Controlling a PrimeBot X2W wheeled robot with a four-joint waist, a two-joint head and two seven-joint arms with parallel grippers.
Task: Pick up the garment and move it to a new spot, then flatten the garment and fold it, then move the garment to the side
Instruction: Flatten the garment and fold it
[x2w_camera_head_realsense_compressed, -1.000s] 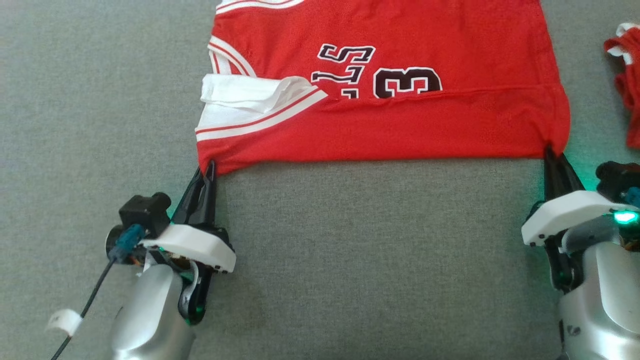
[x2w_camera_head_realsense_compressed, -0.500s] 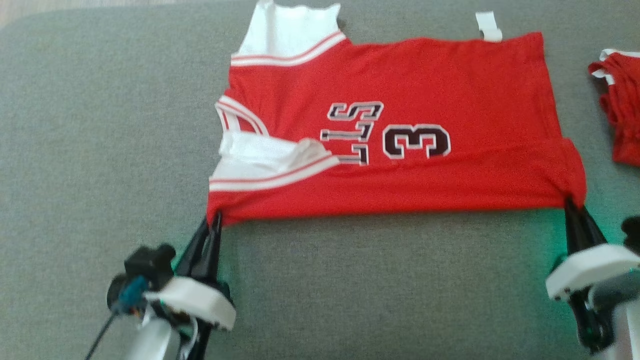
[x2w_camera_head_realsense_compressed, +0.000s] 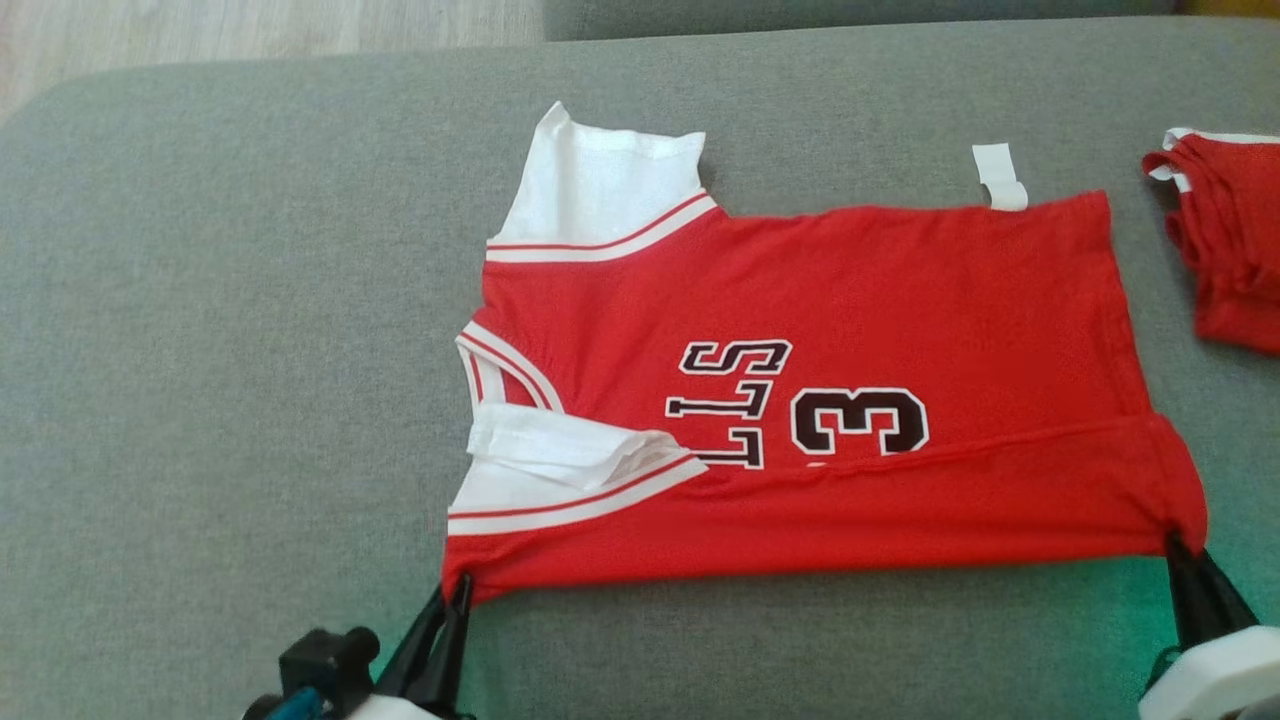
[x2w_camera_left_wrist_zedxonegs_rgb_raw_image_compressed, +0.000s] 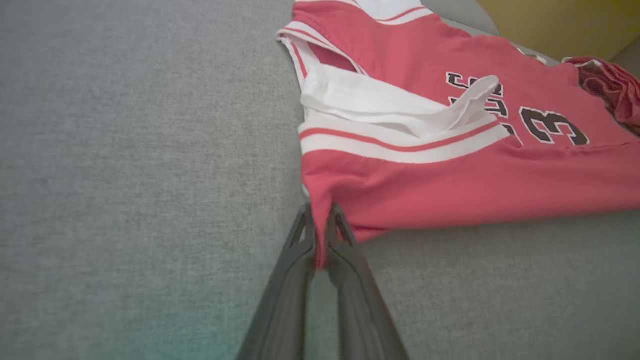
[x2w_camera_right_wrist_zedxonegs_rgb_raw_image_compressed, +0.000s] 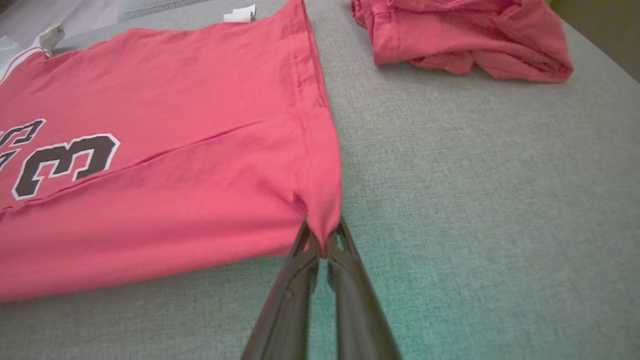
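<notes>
Garment (x2w_camera_head_realsense_compressed: 800, 300), red, flat on the grey cushion (x2w_camera_head_realsense_compressed: 200, 350); my left gripper (x2w_camera_head_realsense_compressed: 458, 588) and right gripper (x2w_camera_head_realsense_compressed: 1176, 546) each pinch a near corner. Pale floor (x2w_camera_head_realsense_compressed: 250, 30) beyond; another red cloth (x2w_camera_head_realsense_compressed: 1230, 250) lies right.

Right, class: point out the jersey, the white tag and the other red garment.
jersey (x2w_camera_head_realsense_compressed: 900, 300), head view, plain red body.
white tag (x2w_camera_head_realsense_compressed: 1000, 177), head view, its middle.
other red garment (x2w_camera_right_wrist_zedxonegs_rgb_raw_image_compressed: 465, 35), right wrist view, its middle.

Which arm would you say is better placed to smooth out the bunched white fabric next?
Probably left: the left gripper pinches the jersey corner beside that white fabric; the right gripper holds the opposite corner.
</notes>
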